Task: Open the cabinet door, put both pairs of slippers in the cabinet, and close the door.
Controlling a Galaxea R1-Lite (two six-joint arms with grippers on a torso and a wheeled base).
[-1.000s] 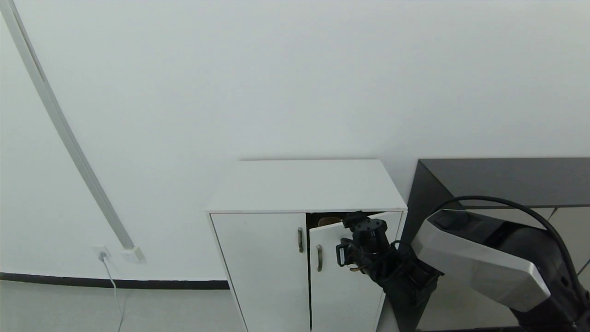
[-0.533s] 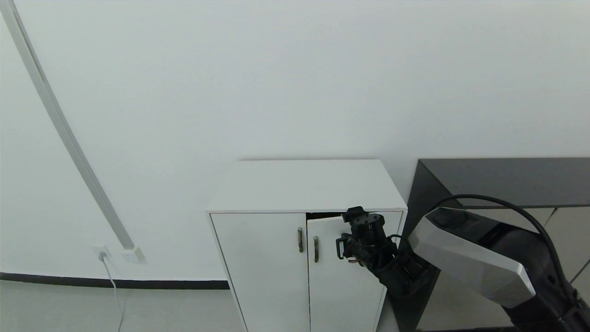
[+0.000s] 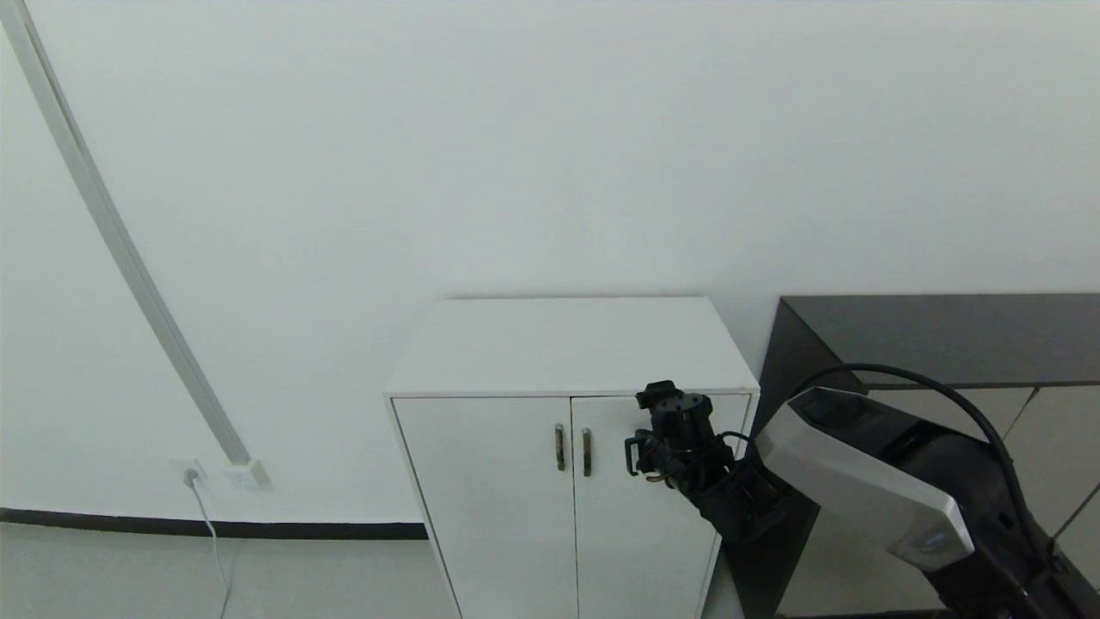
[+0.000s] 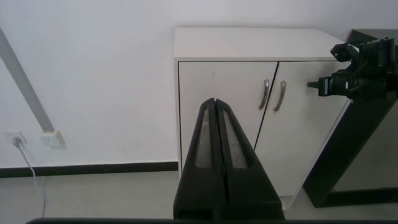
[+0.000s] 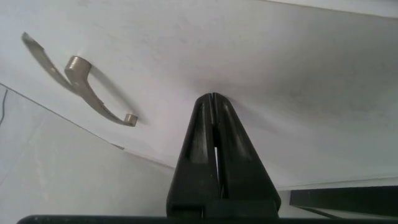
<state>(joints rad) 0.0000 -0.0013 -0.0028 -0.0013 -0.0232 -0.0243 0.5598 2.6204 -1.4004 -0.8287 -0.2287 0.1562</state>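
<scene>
White cabinet [image 3: 567, 344] against the wall now has its right door [image 3: 640, 524] flush with the left one, where a second ago it stood ajar with a dark gap along its top and inner edges. Pushing in with the door, the right gripper [image 5: 213, 99], fingers pressed together, has ended with its tip against the panel near the curved handle [image 5: 79, 67], while the left gripper [image 4: 215, 106], fingers likewise together, hangs back facing the cabinet front. With the door shut the closing step looks finished and the slippers are presumably inside, so little seems left but to draw the arm away.
</scene>
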